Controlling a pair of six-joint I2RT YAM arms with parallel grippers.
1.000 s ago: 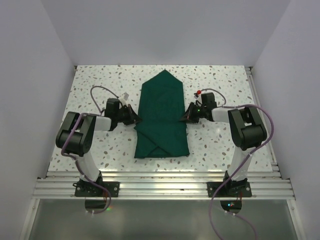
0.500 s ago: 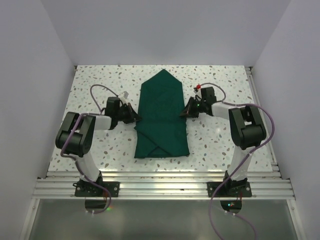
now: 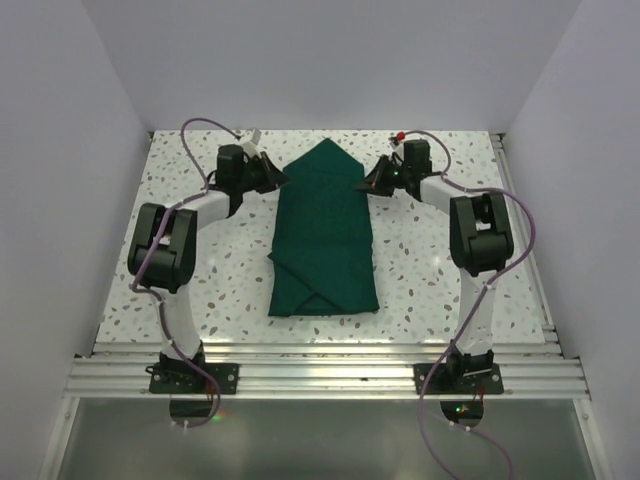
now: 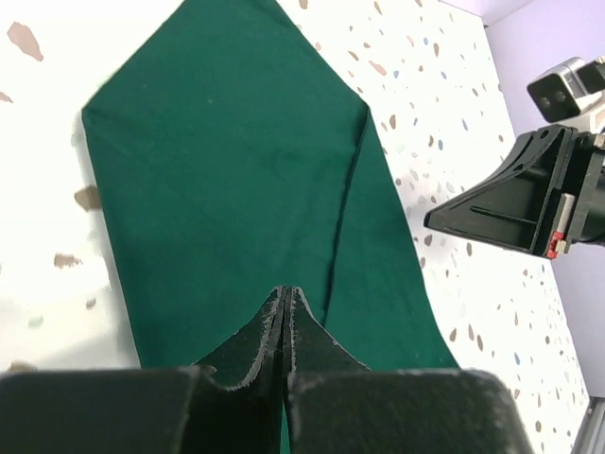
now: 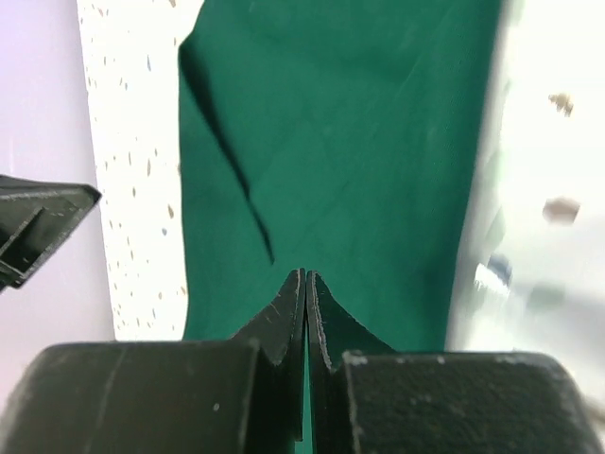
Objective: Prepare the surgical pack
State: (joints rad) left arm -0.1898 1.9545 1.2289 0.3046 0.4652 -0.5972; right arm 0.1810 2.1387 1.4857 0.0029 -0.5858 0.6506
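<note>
- From above, shows the drape (image 3: 322, 235) flat at the middle of the table (image 3: 430, 290), lengthwise from near edge to far edge.
- Has its pointed end toward the far edge and its square end toward the near edge, with flaps folded over one another at that near end.
- Puts the left gripper (image 3: 278, 178) at the drape's far left shoulder, where the point begins, with its tips at the cloth's edge and jaws pressed together.
- Puts the right gripper (image 3: 370, 184) at the far right shoulder, opposite the left one, tips also at the cloth's edge and jaws also together.
- Cannot tell from this height whether either pinches any cloth.
- From the left wrist, looks across the drape (image 4: 227, 170) with the left gripper (image 4: 286, 295) well above it, fingers closed flat against each other, no gap between them.
- Shows a fold (image 4: 345, 218) running along the cloth just ahead of those tips.
- Catches the right gripper (image 4: 437, 219) beyond the cloth's other side, over speckled table (image 4: 454, 113), pointing at the drape.
- From the right wrist, gives the mirror picture: right gripper (image 5: 305, 276) closed tight, tips over the drape (image 5: 350, 142).
- Shows a dark fold (image 5: 227, 161) slanting across the cloth toward the tips.
- Shows the left gripper (image 5: 85, 196) poking in at the frame's left side, beyond a strip of table (image 5: 132, 142) and in front of the pale wall (image 5: 38, 113).
- Blurs the table on the frame's right side too much for detail.
- Cannot tell from either wrist view whether cloth is caught between the closed fingers.
</note>
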